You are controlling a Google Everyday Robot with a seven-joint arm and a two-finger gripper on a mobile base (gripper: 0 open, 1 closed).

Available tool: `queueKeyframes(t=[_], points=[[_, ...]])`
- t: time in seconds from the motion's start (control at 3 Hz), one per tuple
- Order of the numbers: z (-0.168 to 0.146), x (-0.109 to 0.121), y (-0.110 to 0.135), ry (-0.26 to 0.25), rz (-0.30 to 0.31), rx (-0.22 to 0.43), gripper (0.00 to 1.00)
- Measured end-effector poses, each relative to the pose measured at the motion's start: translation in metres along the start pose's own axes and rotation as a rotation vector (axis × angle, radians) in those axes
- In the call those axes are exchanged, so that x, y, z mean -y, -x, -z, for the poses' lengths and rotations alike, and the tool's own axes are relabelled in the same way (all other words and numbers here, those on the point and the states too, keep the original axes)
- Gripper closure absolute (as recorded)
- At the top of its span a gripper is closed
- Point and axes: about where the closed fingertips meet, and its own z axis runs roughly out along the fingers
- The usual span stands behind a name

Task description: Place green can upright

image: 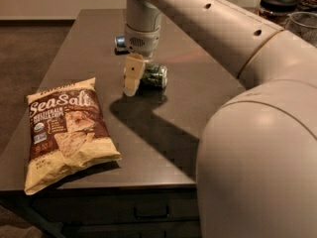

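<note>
On the desk (89, 43), mid-surface: green can (155, 76) lying on its side, my gripper (131, 86) at the end nearest the chip bag (64, 128).
Gripper hangs low over the desk and overlaps that end of the can, which is hidden behind it; the rest of the dark green body shows. Can't tell if there's contact; the gripper is released. Blue can (119, 41) sits behind my wrist, mostly covered, only a sliver visible. My arm (223, 29) fills the right side and blocks the desk there. Chip bag lies flat near the front-left edge, well apart from the green can. Dark-lidded jar (276, 4) at top right, partly behind the arm.
</note>
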Motion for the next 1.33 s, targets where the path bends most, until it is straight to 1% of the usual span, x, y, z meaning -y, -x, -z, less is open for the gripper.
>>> queueKeyframes(t=[0.33, 0.67, 1.0, 1.33], points=[[-0.007, 0.0, 0.007, 0.013, 0.011, 0.0, 0.17], [-0.012, 0.0, 0.011, 0.024, 0.013, 0.005, 0.41], [0.0, 0.003, 0.014, 0.03, 0.006, 0.06, 0.72], [0.022, 0.006, 0.012, 0.035, -0.01, 0.148, 0.95]])
